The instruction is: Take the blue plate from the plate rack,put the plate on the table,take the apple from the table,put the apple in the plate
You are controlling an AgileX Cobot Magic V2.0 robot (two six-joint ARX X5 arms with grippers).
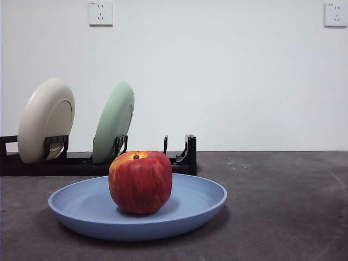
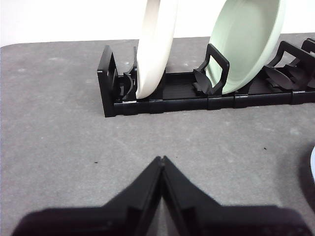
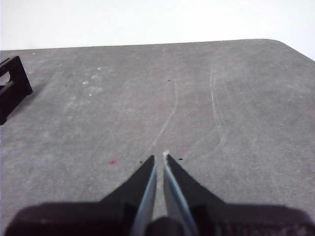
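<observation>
The red apple (image 1: pixel 140 181) sits upright in the blue plate (image 1: pixel 196 209), which lies flat on the dark grey table (image 1: pixel 288 206) in the front view. Behind it stands the black plate rack (image 1: pixel 185 157), also in the left wrist view (image 2: pixel 162 98). My left gripper (image 2: pixel 162 160) is shut and empty above the table in front of the rack. A sliver of the blue plate (image 2: pixel 312 167) shows at that view's edge. My right gripper (image 3: pixel 159 156) is shut and empty above bare table (image 3: pixel 206 108). Neither gripper shows in the front view.
A cream plate (image 1: pixel 46 119) and a pale green plate (image 1: pixel 114 122) stand in the rack, also in the left wrist view as cream plate (image 2: pixel 155 46) and green plate (image 2: pixel 246 42). The rack's end (image 3: pixel 10 86) shows in the right wrist view. Wall sockets (image 1: pixel 100 13) are behind.
</observation>
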